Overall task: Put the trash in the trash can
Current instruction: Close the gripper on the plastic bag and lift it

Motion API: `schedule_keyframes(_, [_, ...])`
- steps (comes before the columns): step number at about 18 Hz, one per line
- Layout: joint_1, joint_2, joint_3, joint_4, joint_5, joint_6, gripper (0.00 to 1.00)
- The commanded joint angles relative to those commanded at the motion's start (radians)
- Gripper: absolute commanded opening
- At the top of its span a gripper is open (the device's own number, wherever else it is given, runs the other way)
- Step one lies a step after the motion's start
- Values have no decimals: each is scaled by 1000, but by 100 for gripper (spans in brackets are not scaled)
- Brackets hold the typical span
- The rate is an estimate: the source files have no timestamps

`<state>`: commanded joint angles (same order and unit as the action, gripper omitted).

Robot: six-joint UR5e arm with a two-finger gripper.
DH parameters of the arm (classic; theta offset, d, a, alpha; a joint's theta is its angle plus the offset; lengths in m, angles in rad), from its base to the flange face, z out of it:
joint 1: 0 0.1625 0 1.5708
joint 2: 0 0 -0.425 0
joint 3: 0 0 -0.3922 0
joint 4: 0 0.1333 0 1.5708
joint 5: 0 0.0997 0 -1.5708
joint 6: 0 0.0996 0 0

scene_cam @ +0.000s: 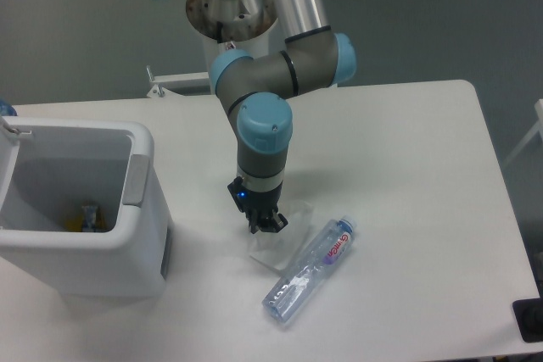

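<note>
While both pieces of trash lie out on the tabletop (407, 150), the task looks barely begun: neither the plastic bag (284, 242) nor the bottle (310, 271) has reached the trash can (140, 209). Something small and yellowish already sits at the bottom of that bin, though what it is cannot be made out.

Pointing straight down, the tool (265, 225) has its tips at the upper left part of the bag, touching it or very nearly so. Its fingers appear drawn close together, yet whether they have pinched the thin film or merely hover at it cannot be told from this view.

From the tool, the bag spreads toward 4 o'clock, flat on the tabletop. Beyond it, also toward 4 to 5 o'clock, the bottle lies on its side with its blue cap toward 1 o'clock, resting against the bag's edge. At 9 o'clock from the tool stands the trash can, near but apart, its opening upward.

By my reading, the bag pickup is the step in hand; carrying it over and then fetching the bottle remain.
</note>
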<state>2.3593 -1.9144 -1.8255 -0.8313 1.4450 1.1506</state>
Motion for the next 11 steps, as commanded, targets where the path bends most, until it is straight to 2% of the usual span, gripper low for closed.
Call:
schedule_keyframes(4, [0,21,50,-2,-61,-96,0])
schedule_keyframes(8, [18,35,155,-2,-242,-234,0])
schedule_keyframes(11, [28,81,244,-2,-394,-362,0])
